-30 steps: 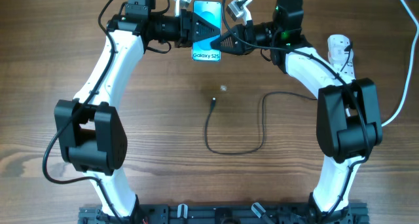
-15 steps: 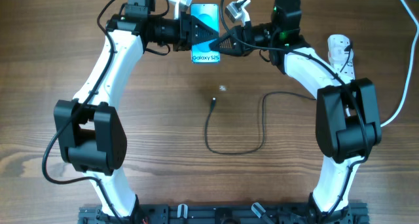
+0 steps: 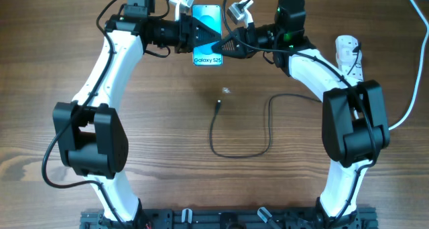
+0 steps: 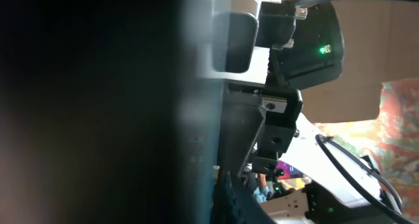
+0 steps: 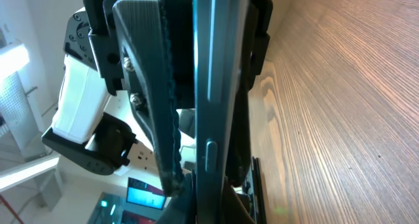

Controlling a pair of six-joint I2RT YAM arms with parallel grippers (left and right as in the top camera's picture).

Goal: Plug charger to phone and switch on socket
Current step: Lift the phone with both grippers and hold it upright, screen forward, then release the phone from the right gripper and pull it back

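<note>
The right gripper [image 3: 226,41] is clamped on the phone [image 3: 208,18], which the right wrist view alone shows edge-on against a ribbed finger [image 5: 154,86]. The left gripper [image 3: 196,33] lies over the phone's left side, its jaws narrow; its own camera is blurred dark, so whether it grips cannot be told. The phone faces up at the far middle of the table [image 3: 167,122], long axis running away from the arms' bases, its lettering at the near end. The cable [image 3: 231,154] loops nearer, its tip [image 3: 219,104] well apart from the phone. The power strip [image 3: 344,49] and its white cord [image 3: 410,105] lie far right.
</note>
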